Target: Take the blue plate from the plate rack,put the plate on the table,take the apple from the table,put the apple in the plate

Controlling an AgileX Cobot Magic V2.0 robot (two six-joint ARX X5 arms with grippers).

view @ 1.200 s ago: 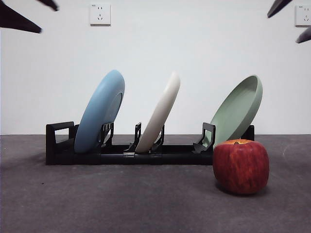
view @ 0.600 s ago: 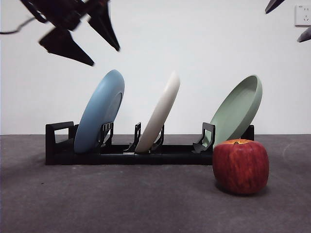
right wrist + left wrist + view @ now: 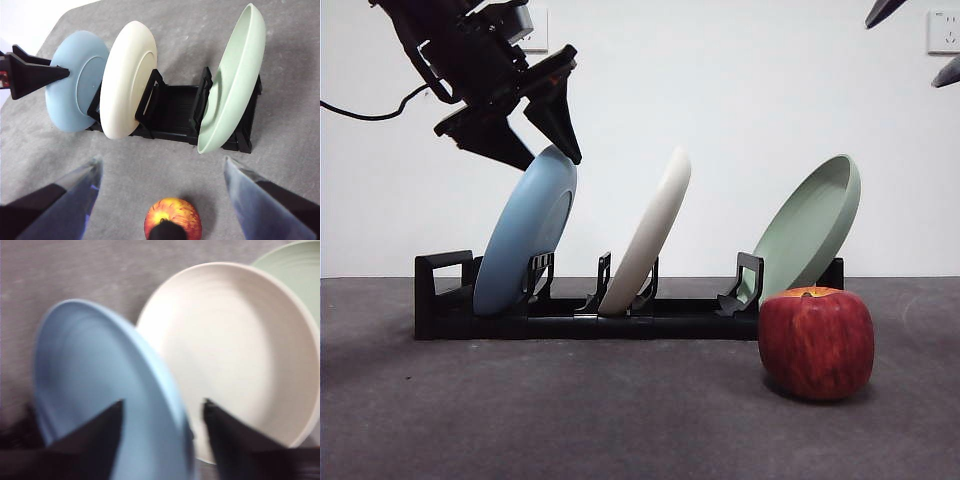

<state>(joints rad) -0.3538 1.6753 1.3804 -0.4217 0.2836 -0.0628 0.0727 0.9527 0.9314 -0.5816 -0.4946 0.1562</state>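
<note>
The blue plate (image 3: 525, 235) leans in the left slot of the black plate rack (image 3: 570, 322) on the dark grey table (image 3: 570, 425). My left gripper (image 3: 552, 160) is open at the plate's top rim, one jaw on each side of it. In the left wrist view the blue plate (image 3: 95, 385) has its rim running between the open jaws of the left gripper (image 3: 160, 410). The red apple (image 3: 816, 343) stands on the table at the front right. My right gripper (image 3: 160, 165) hangs open high above the apple (image 3: 172, 218), holding nothing.
A cream-white plate (image 3: 648, 235) leans in the rack's middle slot and a pale green plate (image 3: 810, 228) in the right one, just behind the apple. A white wall with sockets stands behind the table.
My left arm has come down from the top left corner to the blue plate's top rim. The plates, the apple and the right arm have not moved.
</note>
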